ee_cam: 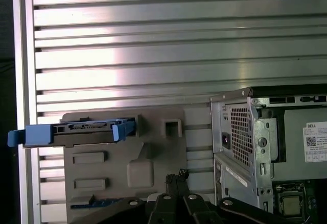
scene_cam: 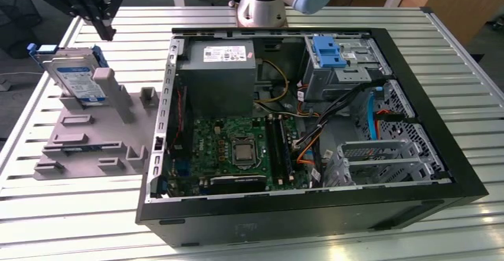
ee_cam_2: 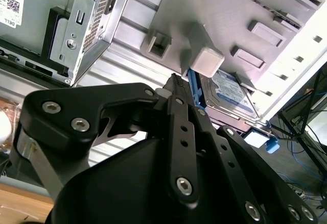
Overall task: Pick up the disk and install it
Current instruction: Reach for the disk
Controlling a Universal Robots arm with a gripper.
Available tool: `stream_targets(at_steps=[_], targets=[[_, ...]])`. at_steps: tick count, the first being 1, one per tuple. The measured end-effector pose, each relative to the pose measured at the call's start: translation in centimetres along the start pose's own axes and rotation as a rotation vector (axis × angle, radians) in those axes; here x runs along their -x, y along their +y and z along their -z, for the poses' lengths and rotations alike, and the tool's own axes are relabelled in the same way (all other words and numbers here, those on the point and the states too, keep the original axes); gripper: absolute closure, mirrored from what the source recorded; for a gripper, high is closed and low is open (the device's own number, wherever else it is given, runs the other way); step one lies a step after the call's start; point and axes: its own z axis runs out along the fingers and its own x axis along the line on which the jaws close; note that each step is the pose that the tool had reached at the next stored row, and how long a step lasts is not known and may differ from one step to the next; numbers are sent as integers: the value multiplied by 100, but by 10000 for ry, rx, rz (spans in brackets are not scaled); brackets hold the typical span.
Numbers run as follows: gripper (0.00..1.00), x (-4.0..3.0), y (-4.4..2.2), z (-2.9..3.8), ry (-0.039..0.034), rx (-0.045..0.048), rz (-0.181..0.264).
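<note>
Item 1, gripper (scene_cam: 105,32): black, its 2 fingers pressed together tip to tip and holding nothing in both wrist views (ee_cam_2: 176,83) (ee_cam: 177,175); it hangs above the disk without touching it. Item 2, disk (scene_cam: 75,78): silver drive in a blue carrier frame, propped at a tilt against a grey upright post (scene_cam: 110,93) on the grey fixture plate (scene_cam: 87,137), at the exterior view's left near the table edge. Its white-and-blue label faces sideways; I can't make out the print. In the first wrist view I see the disk (ee_cam: 76,131) edge-on, with one blue frame end overhanging the plate's edge. Item 3, slatted aluminium table (scene_cam: 134,42): bare slats lie open behind the fixture. Item 4, open black computer case (scene_cam: 315,219): just beside the fixture, lid off. Inside are a grey power supply (scene_cam: 216,78) with 1 white sticker (scene_cam: 224,53), a green motherboard (scene_cam: 236,149), and a blue latch bracket (scene_cam: 327,51) on the drive cage at the far corner.
</note>
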Motion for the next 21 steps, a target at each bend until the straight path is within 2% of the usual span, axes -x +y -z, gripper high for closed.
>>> stream_targets(at_steps=[21], targets=[[89, -122, -10, -14, 0, 0, 0]])
